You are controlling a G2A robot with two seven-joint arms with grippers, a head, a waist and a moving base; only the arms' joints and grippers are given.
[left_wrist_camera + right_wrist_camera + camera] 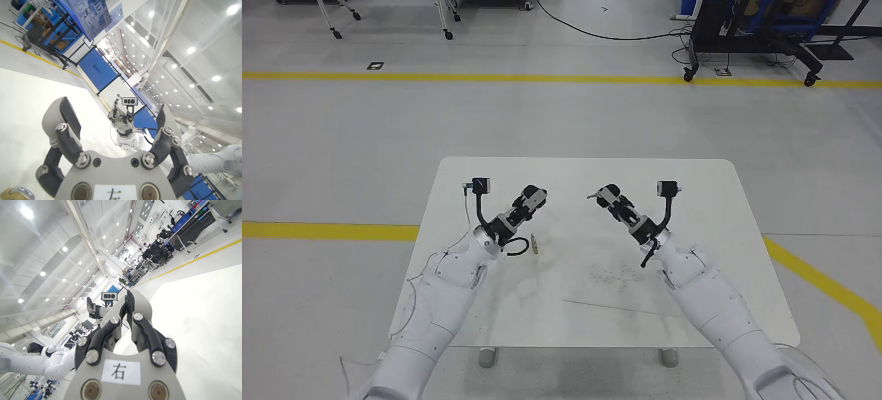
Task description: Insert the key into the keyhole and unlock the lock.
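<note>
Inspection of the white counter finds both arms over its middle, nearer the far edge than the near one. Their tips are turned inward toward each other with a clear gap between them. The left gripper is left of centre. Its fingers are spread wide and the ribbed pads are bare, with nothing between them. It is angled upward, away from the counter surface. The right gripper is right of centre at about the same depth and is also angled upward. Its fingers are pressed together, pad against pad. A small slim piece juts from their tips and appears to be the key. It is too small to confirm its shape, and the right wrist view does not show it between the pads. The left wrist view shows the right gripper head-on, closed, with a thin dark sliver above its tips. The lock, brass-coloured with a silver shackle, lies on the counter left of centre, roughly midway between the far and near edges. It is just beside the left arm's wrist on the inner side, behind that arm's open fingers and well apart from the right gripper. No fingers touch the lock.
</note>
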